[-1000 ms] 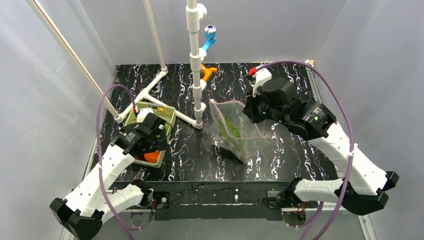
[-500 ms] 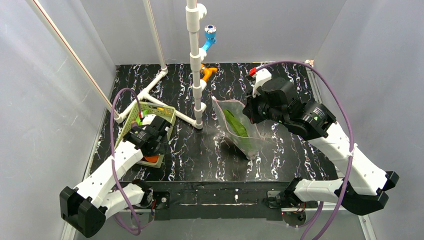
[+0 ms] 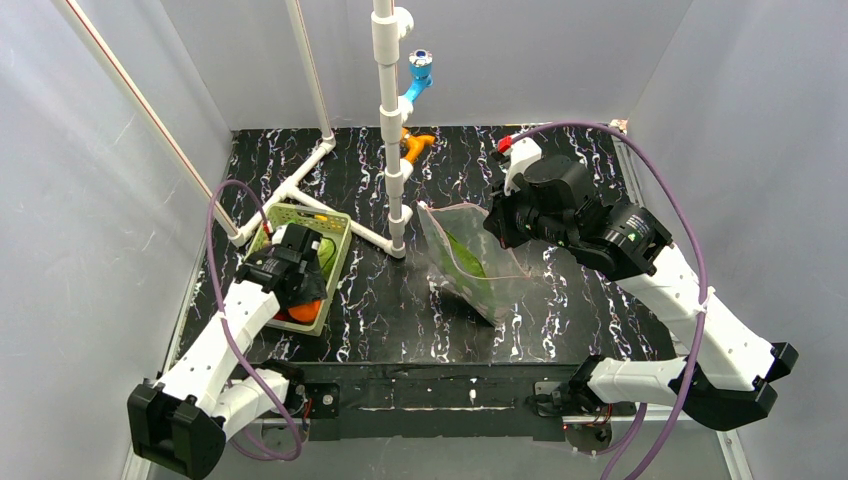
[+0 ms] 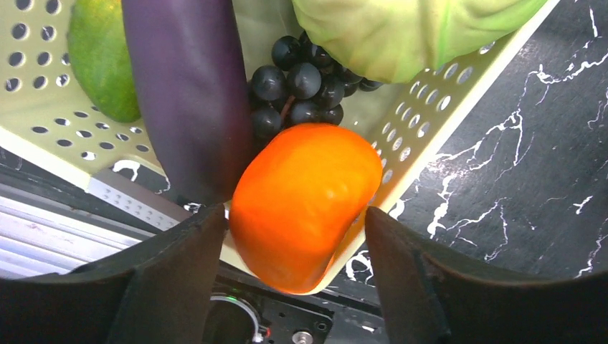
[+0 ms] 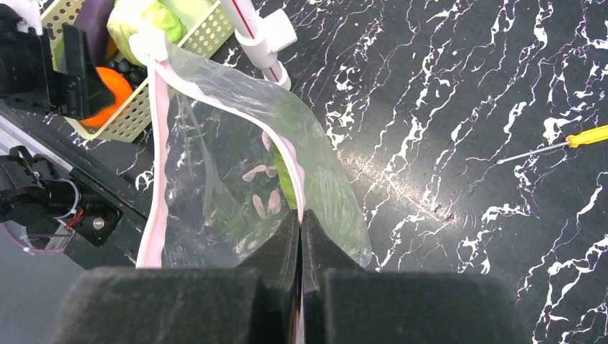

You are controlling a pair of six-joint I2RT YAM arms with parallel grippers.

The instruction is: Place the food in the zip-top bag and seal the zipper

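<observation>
Left wrist | left gripper spread astride orange toy fruit in pale green plastic basket | right gripper pinches pink zipper strip of clear plastic zip-top bag, unsealed | one green piece bagged, rest unbagged

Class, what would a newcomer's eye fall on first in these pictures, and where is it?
A bright orange fruit sits in a near corner of the pale green basket on the left, with the left gripper straddling it. Mid-table, the right gripper pinches the pink edge of a clear bag with something green inside.
</observation>
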